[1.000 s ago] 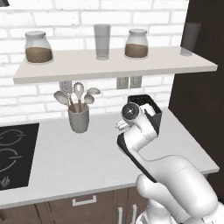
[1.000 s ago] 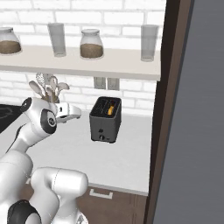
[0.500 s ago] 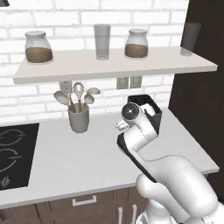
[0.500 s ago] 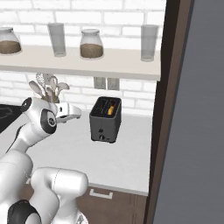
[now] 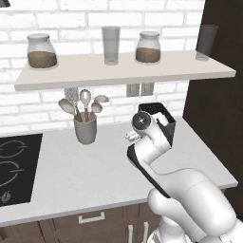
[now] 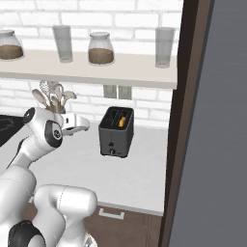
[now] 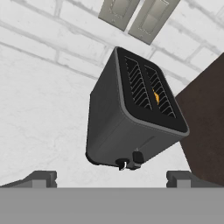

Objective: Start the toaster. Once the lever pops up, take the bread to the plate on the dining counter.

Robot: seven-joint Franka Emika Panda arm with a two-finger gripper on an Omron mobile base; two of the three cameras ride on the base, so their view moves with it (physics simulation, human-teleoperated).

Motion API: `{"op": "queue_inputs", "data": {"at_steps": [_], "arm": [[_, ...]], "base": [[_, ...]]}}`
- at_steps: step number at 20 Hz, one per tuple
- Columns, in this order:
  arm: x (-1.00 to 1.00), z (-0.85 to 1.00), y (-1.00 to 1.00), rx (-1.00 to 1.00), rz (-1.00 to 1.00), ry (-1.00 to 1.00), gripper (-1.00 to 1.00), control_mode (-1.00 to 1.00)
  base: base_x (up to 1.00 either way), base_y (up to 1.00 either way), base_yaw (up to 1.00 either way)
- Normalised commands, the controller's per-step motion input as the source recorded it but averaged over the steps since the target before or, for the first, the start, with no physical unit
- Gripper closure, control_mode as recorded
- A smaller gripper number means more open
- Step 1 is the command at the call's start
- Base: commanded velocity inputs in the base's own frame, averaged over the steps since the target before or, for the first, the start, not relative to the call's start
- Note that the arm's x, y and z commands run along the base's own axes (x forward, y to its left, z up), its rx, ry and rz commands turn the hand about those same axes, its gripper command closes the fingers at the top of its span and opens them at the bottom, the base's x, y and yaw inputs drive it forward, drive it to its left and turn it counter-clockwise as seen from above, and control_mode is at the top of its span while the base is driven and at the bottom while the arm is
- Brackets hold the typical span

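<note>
The dark toaster [image 7: 131,118] stands on the white counter against the brick wall, also seen in the right base view as the toaster [image 6: 116,132]. A bit of orange-tan bread [image 7: 156,97] shows low in its right slot, bread [image 6: 122,120]. A small lever [image 7: 138,157] and a knob [image 7: 121,164] sit low on its front. My gripper [image 7: 111,177] hovers above and in front of the toaster, open, with nothing between its fingertips [image 7: 41,178]. In the left base view my wrist covers most of the toaster [image 5: 159,114]. The plate and the dining counter are out of view.
A grey utensil cup [image 5: 86,129] stands left of the toaster. A shelf [image 5: 123,71] with jars and glasses hangs above. A black cooktop [image 5: 14,163] lies at the far left. A tall dark panel [image 6: 185,120] rises right of the toaster. Wall outlets [image 7: 138,13] sit behind it.
</note>
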Motion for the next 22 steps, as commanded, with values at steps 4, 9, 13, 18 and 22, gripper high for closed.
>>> {"op": "queue_inputs", "data": {"at_steps": [4, 9, 13, 18, 22], "arm": [[0.00, 0.00, 0.00, 0.00, 0.00, 0.00, -1.00, -1.00], [0.00, 0.00, 0.00, 0.00, 0.00, 0.00, -1.00, -1.00], [0.00, 0.00, 0.00, 0.00, 0.00, 0.00, -1.00, -1.00], [0.00, 0.00, 0.00, 0.00, 0.00, 0.00, -1.00, -1.00], [0.00, 0.00, 0.00, 0.00, 0.00, 0.00, -1.00, -1.00]], "base": [[0.00, 0.00, 0.00], [0.00, 0.00, 0.00], [0.00, 0.00, 0.00], [0.00, 0.00, 0.00], [0.00, 0.00, 0.00]]}}
